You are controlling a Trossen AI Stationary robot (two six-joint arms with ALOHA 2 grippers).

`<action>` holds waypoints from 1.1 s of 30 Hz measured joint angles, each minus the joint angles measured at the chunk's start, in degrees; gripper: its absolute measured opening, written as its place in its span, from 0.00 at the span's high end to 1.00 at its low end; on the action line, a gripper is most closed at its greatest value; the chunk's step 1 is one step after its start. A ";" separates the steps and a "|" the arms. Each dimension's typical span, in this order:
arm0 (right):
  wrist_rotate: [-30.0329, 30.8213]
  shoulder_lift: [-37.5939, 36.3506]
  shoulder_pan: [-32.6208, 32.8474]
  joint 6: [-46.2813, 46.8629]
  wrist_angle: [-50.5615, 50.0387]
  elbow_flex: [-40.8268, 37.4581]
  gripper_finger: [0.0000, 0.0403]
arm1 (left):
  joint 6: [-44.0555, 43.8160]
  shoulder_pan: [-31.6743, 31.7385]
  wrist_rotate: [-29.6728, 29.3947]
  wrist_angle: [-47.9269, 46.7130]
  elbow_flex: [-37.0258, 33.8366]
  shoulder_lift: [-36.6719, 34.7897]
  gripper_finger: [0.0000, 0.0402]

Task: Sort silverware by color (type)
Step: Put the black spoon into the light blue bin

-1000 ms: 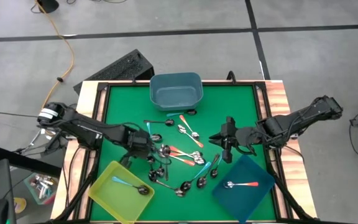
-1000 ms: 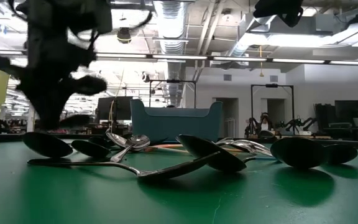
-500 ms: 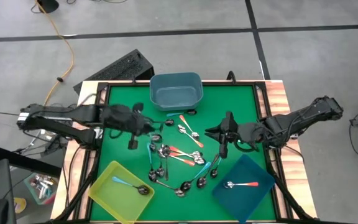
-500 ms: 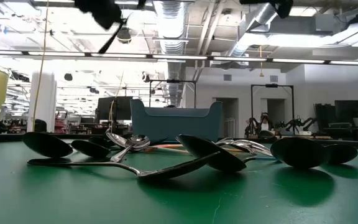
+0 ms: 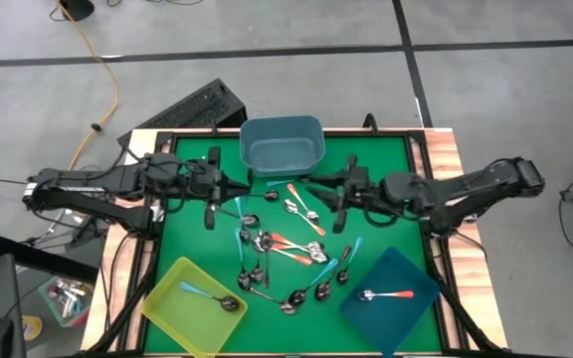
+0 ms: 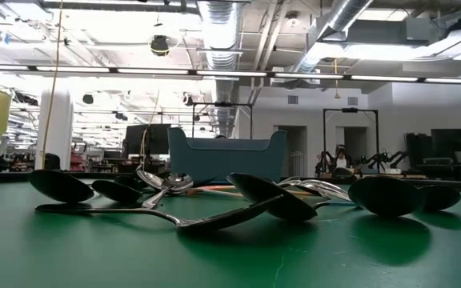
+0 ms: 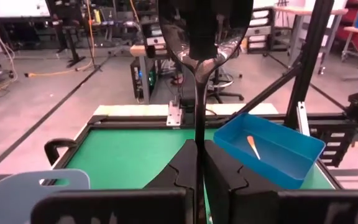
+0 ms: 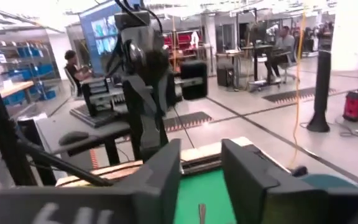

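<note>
Dark plain-metal spoon (image 7: 199, 93) clamped in closed left end effector (image 7: 199, 163), long axis crosswise to the fingers, bowl up, right end effector (image 8: 201, 167) parted, nothing held, above green worktop (image 5: 386, 164).

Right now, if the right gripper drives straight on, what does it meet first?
Likely the left arm, straight ahead of the right gripper; the spoons seem to lie below that line, though depth is unclear.
</note>
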 joint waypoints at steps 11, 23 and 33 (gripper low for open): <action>-6.21 15.34 -2.46 -4.51 -0.83 13.92 0.37 | 0.17 0.00 0.42 5.78 -0.02 6.02 1.00; -10.36 21.15 -3.67 -6.57 -2.24 22.15 0.38 | 0.41 -0.11 1.96 9.06 -0.02 7.78 1.00; -10.40 20.51 -3.61 -7.09 -5.04 22.17 0.64 | 1.10 -0.11 1.93 11.01 -0.02 7.75 1.00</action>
